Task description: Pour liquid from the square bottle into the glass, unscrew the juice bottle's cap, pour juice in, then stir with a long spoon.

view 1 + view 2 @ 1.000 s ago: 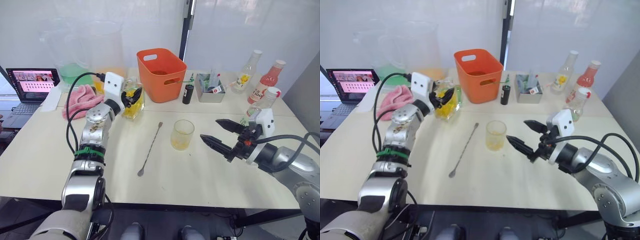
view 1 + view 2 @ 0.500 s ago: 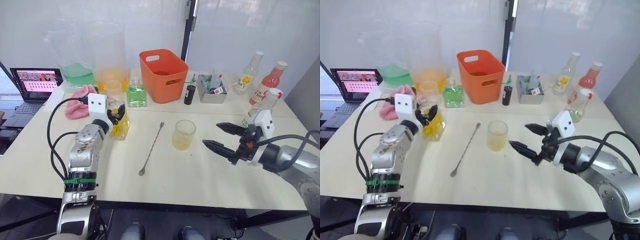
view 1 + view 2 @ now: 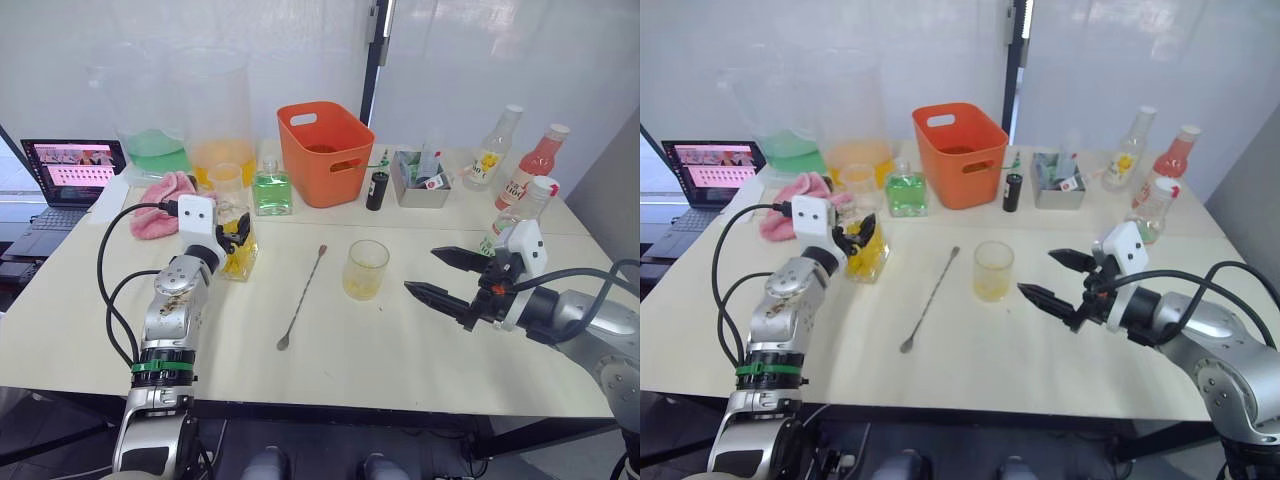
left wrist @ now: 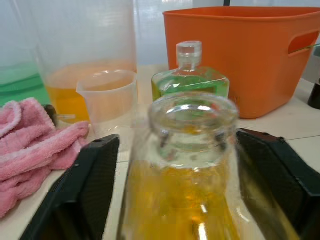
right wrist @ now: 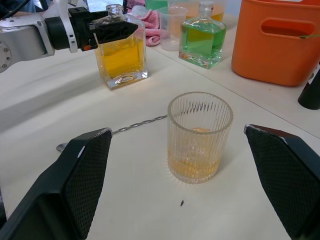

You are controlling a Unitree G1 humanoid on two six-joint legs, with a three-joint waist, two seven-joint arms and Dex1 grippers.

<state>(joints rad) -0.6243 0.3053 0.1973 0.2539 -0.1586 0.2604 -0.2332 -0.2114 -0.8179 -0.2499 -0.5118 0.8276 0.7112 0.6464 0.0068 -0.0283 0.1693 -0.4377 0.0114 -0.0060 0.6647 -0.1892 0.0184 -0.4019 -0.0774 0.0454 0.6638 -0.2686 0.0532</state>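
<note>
On the table's left side the square bottle (image 3: pixel 238 252) stands upright between the spread fingers of the left gripper (image 3: pixel 232 237), seemingly let go, while the glass (image 3: pixel 364 270), ribbed, rigid and breakable, waits just ahead of the wide-open right gripper (image 3: pixel 446 277), best clasped mid-wall.

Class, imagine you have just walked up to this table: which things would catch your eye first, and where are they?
The orange basket at the back middle stands out most. Next comes the square bottle of yellow liquid, standing on the table between the left gripper's fingers. Near the middle, the glass holds a little yellow liquid, with the open right gripper beside it and the long spoon lying on its other side.
</note>
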